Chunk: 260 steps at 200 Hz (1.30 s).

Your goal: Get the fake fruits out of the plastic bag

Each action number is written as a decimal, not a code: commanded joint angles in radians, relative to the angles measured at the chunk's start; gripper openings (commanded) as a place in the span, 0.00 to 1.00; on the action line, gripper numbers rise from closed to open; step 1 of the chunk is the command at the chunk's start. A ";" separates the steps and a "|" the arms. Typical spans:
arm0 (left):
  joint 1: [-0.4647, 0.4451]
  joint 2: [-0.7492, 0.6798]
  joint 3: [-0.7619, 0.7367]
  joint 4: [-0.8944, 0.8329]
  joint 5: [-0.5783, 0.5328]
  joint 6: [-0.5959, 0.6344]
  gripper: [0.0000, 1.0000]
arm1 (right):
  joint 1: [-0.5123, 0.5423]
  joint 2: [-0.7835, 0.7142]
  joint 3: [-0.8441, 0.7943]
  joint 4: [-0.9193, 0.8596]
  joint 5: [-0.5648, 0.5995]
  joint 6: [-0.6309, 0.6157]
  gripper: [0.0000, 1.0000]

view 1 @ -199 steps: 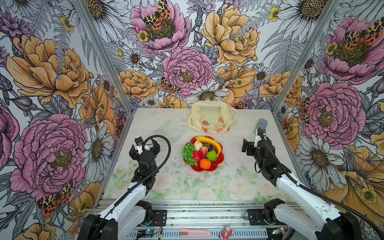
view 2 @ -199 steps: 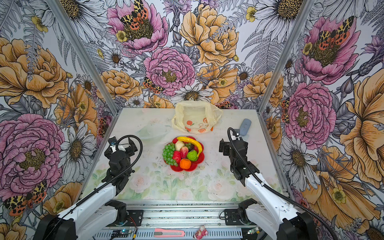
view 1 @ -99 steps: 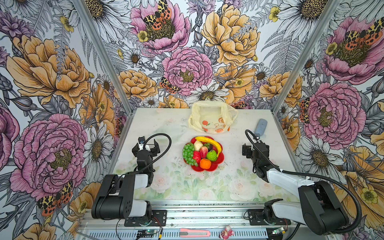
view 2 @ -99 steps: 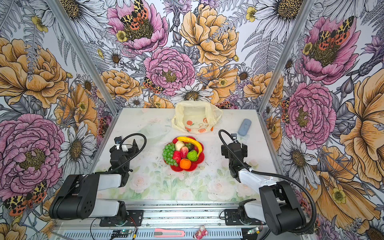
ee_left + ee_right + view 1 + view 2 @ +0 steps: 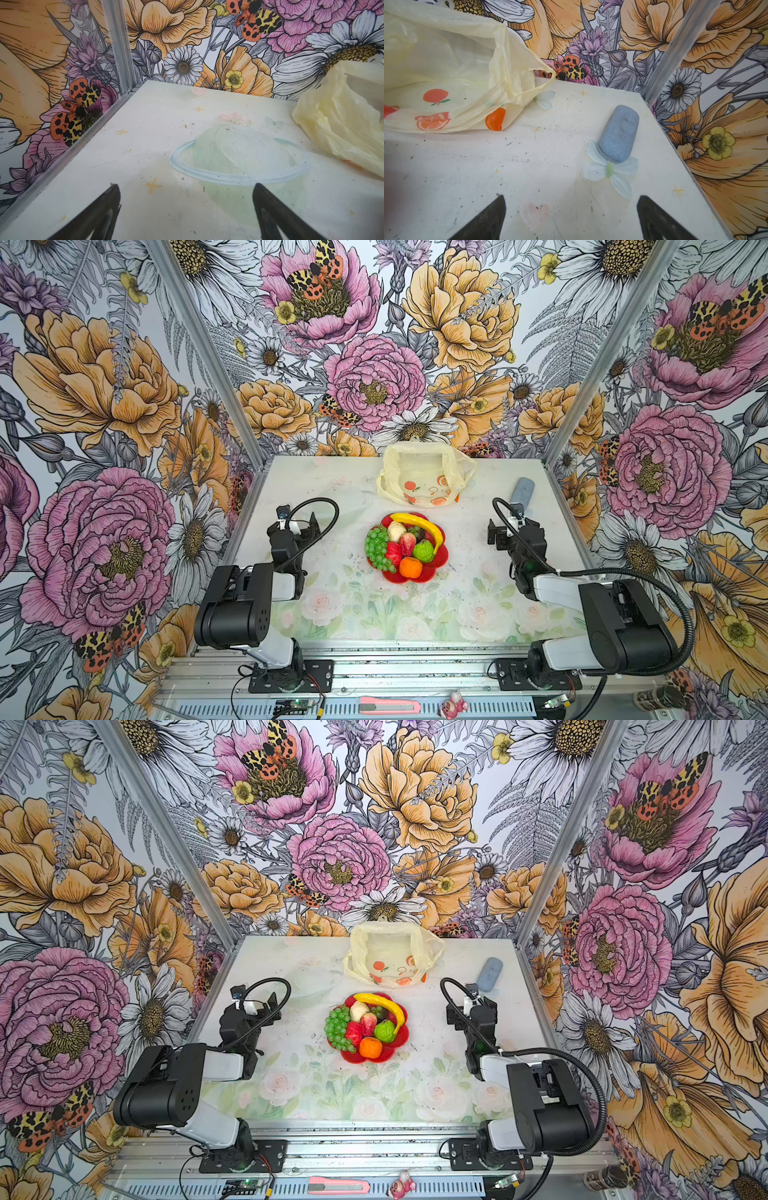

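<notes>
The fake fruits point(image 5: 405, 545) point(image 5: 365, 1025) lie heaped on a red flower-shaped plate point(image 5: 420, 576) at mid-table: a yellow banana point(image 5: 419, 522), green grapes point(image 5: 376, 545), an orange point(image 5: 410, 567) and a green round fruit point(image 5: 423, 551) among them. Behind the plate, by the back wall, slumps the cream-yellow plastic bag point(image 5: 424, 481) point(image 5: 390, 957) point(image 5: 342, 124) point(image 5: 446, 72); only its printed oranges show through the film. My left gripper point(image 5: 296, 526) point(image 5: 185, 185) rests left of the plate, open and empty. On the other side of the plate, my right gripper point(image 5: 505, 531) point(image 5: 571, 196) is also open and empty.
A pattern printed on the table top lies just ahead of my left gripper, beside the bag. A blue-grey case point(image 5: 618, 133) point(image 5: 523, 489) lies near the right wall. A pink box cutter point(image 5: 388, 705) and a small pink figure point(image 5: 453, 703) sit on the front rail.
Both arms have folded down and back toward the table's front edge, and the grippers have come down lower over the table. Fruits, plate and bag have stayed put.
</notes>
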 commanded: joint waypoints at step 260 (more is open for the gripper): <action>-0.003 -0.004 0.002 0.006 0.022 -0.010 0.99 | -0.054 0.109 0.031 0.112 0.085 0.130 1.00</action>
